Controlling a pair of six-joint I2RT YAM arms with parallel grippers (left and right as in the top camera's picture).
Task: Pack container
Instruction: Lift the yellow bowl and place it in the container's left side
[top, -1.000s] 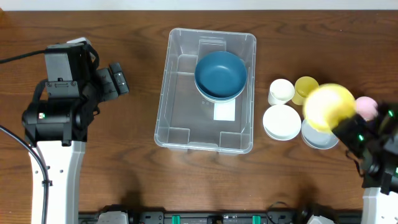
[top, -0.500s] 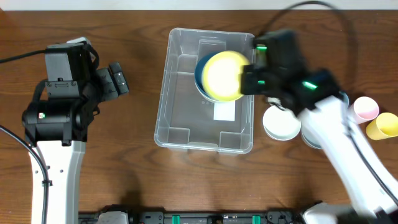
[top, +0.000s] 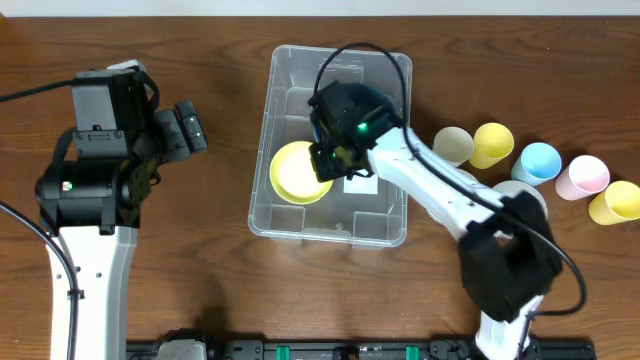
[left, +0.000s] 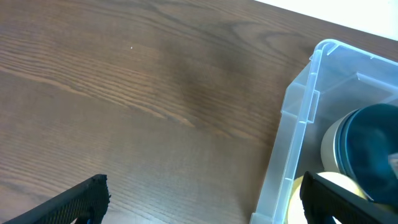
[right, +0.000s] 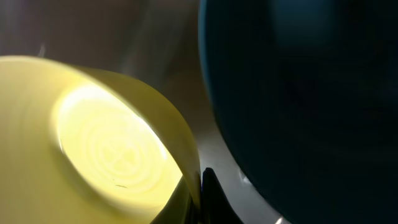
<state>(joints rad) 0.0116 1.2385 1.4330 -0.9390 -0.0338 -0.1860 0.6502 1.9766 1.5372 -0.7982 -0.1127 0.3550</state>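
Moved: yellow bowl (top: 295, 172) has travelled from above the blue bowl, upper right of the bin, down to the bin's lower left, and the right arm has stretched further across with it. The left arm hasn't budged.
Right pincer: right gripper (top: 323, 163) is down inside the bin. The wrist view has the bowl's rim running straight in between the fingers, so it's grasping the yellow bowl, by the look of it.
Left pincer: left gripper (top: 195, 128) is parked at the left of the frame, fingers spread wide, nothing between them.
Container: container (top: 340, 52) sits centre frame on the table (top: 200, 270), well apart from the left arm.
Packed so far: blue bowl (left: 373, 146) is in the upper half, mostly under the arm from overhead. The yellow bowl is going in beside it, not yet let go.
Left to pack: a row at the right, with cream cup (top: 453, 145), yellow cup (top: 493, 142), pale blue cup (top: 540, 162), pink cup (top: 585, 175) and second yellow cup (top: 620, 200) at the frame edge. A pale dish (top: 522, 190) peeks out by the forearm. I'd call it under halfway.
Edges: the yellow bowl lies close to the bin's left wall and just beside the blue bowl. Whether it's flat on the base I cannot tell.
Open room: the bin's lower right is bare, white label (top: 362, 184) showing. Straight up looks free, but the right-hand rim needs clearing on the way back to the cups.
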